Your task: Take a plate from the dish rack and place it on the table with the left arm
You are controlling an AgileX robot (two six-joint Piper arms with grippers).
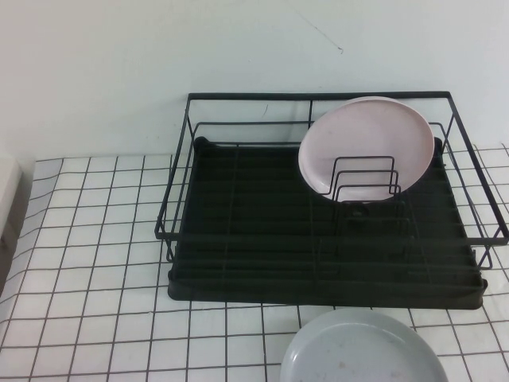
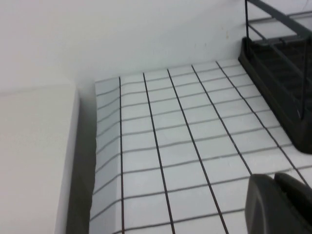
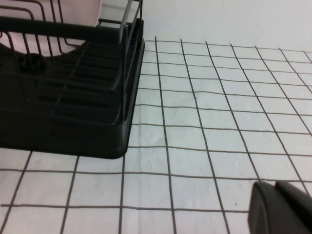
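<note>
One grid-cloth table [image 1: 95, 263], plain white wall [image 1: 159, 56], left gripper [image 2: 280, 204] closed above cloth, right gripper [image 3: 282, 207] unclear.

Matt black wire dish rack [image 1: 238, 151] over plastic-looking tray; smooth speckled pale grey plate [image 1: 362, 350]; grid-printed white cloth table [image 1: 95, 263].

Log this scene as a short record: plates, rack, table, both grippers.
grey plate: flat on the table, in front of the dish rack
pink plate: upright in the rack's wire dividers, right rear
left gripper: shut, empty, over bare cloth left of the rack
right gripper: only its dark tips show, over cloth right of the rack
</note>
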